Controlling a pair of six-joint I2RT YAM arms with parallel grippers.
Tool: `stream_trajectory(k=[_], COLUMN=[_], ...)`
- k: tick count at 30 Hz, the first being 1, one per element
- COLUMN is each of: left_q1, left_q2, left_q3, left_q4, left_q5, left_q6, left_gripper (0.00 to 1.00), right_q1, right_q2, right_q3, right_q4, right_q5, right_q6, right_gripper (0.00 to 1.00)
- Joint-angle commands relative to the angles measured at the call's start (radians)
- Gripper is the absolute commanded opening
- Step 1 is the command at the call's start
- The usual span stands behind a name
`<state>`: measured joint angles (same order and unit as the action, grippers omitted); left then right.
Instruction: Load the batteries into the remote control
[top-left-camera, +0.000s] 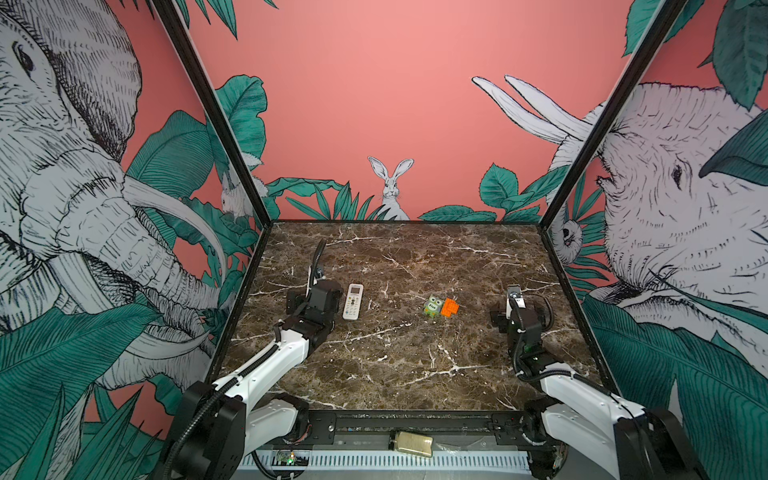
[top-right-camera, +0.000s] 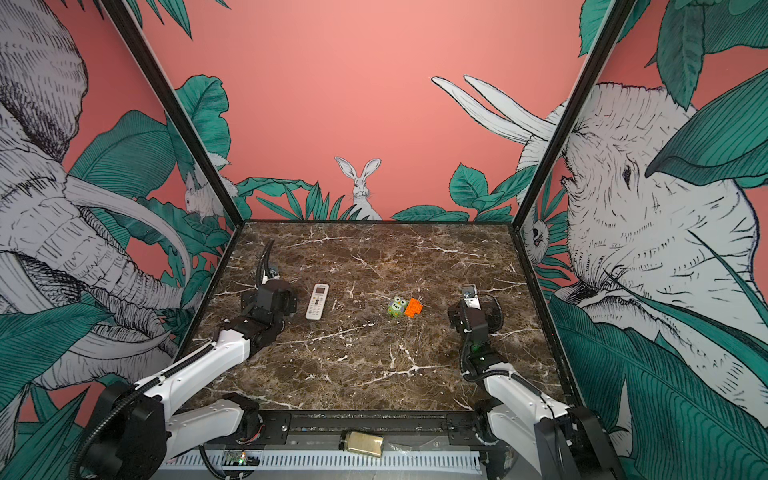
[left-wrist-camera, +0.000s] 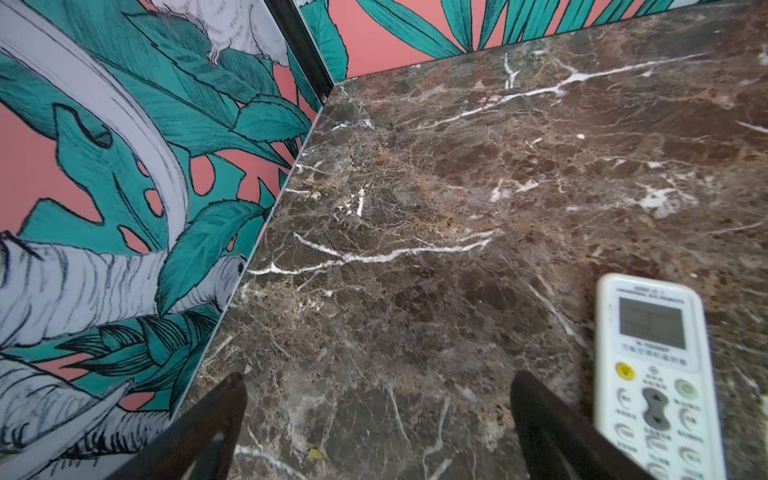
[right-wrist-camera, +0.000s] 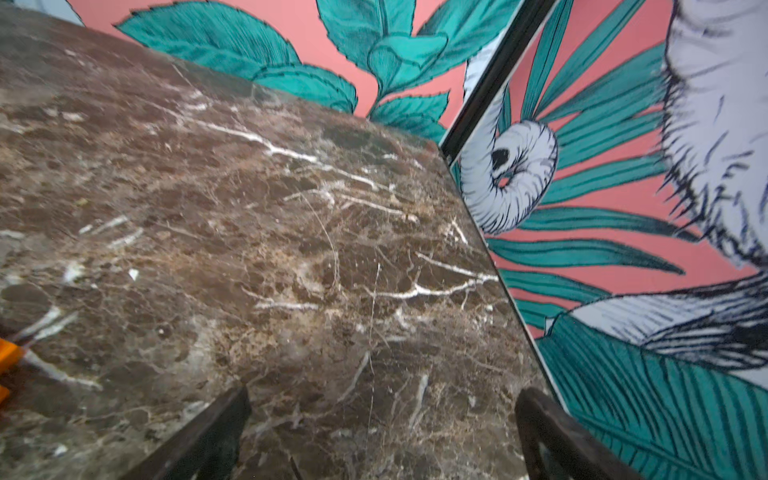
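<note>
the remote control (top-left-camera: 353, 301) lies flat and face up on the left half of the brown marble worktop (top-left-camera: 395, 357). Its grey display end points to the back wall and its button rows point to the front edge. in both top views it sits just to the right of the left arm's wrist, running roughly front to back.

in the left wrist view the left pincer (left-wrist-camera: 378, 376) stands wide, with bare marble in the gap between its two dark fingers (left-wrist-camera: 540, 415). the remote (left-wrist-camera: 652, 374) is outside that gap, just beside one finger; its display, a yellow button and a grey rocker key are readable. whether that finger touches the casing cannot be told.

the right pincer (right-wrist-camera: 384, 391) is also spread wide and holds nothing. it is over bare marble close to the right wall panel, well apart from the remote.

between the two arms, right of centre, a small green owl figure (top-left-camera: 433, 306) stands against an orange toy brick (top-left-camera: 450, 307). a corner of that brick (right-wrist-camera: 8, 357) shows at the edge of the right wrist view.

a yellowish clear jar with a black cap (top-left-camera: 411, 444) lies on its side on the rail in front of the worktop.

the batteries cannot be picked out against the dark marble in any view.
</note>
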<state>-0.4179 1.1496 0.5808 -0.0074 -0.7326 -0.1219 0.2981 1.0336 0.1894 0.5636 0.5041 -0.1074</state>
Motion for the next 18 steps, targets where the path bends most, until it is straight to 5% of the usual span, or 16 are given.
stream_trajectory(k=[1, 7, 18], left_q1=[0.004, 0.023, 0.132], left_q2=[0.028, 0.128, 0.341], left_q3=[-0.01, -0.093, -0.16], left_q4=[0.129, 0.48, 0.866], left_q5=[-0.062, -0.058, 0.09], left_q6=[0.086, 0.274, 0.338], left_gripper=[0.99, 1.0, 1.0], right_q1=[-0.015, -0.025, -0.125], right_q2=[0.089, 0.262, 0.481], right_q3=[-0.028, -0.027, 0.0], right_q4=[0.313, 0.511, 0.715], right_q5=[-0.062, -0.092, -0.23], right_q6=[-0.06, -0.119, -0.026], right_gripper=[0.99, 0.99, 0.99])
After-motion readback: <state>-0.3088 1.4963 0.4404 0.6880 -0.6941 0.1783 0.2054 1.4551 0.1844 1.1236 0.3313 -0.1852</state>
